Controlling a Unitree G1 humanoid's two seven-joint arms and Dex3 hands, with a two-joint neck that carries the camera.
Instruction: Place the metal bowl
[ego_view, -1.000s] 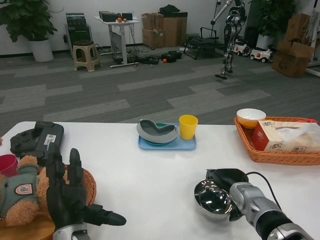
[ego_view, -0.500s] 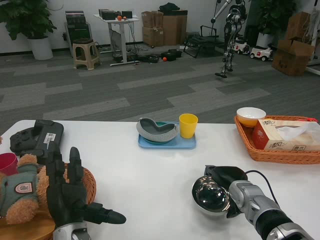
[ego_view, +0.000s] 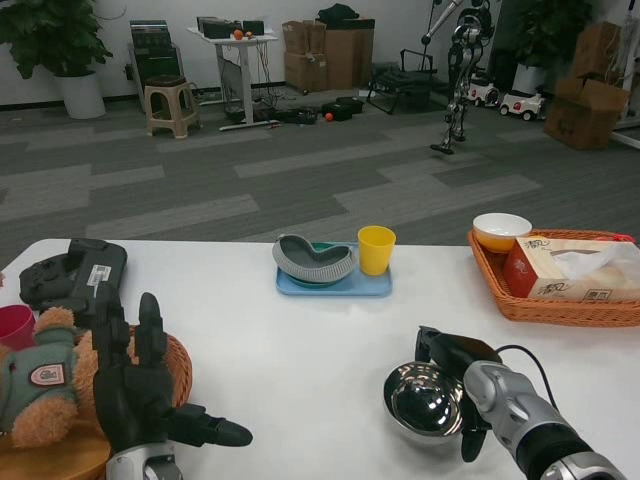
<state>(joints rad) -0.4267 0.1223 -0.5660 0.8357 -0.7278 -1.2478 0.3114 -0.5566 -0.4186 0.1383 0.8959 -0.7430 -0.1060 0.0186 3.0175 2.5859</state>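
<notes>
The shiny metal bowl (ego_view: 424, 401) sits upright on the white table (ego_view: 300, 350), front right of the middle. My right hand (ego_view: 462, 385) is at the bowl's right rim with its fingers spread apart, one above the far edge and one hanging by the near edge, no longer clamped on the rim. My left hand (ego_view: 140, 395) hovers open at the front left, fingers spread over a wicker tray.
A blue tray (ego_view: 335, 286) with a grey dish (ego_view: 314, 261) and a yellow cup (ego_view: 376, 251) stands at the back centre. At the right, a wicker basket (ego_view: 560, 310) holds a tissue box and an orange bowl (ego_view: 502, 234). At the left are a teddy bear (ego_view: 40, 395) and a black device (ego_view: 75, 273).
The bowl has settled from a tilt to lying flat on the table. My right hand's fingers have opened off its rim. The left hand has stayed put.
</notes>
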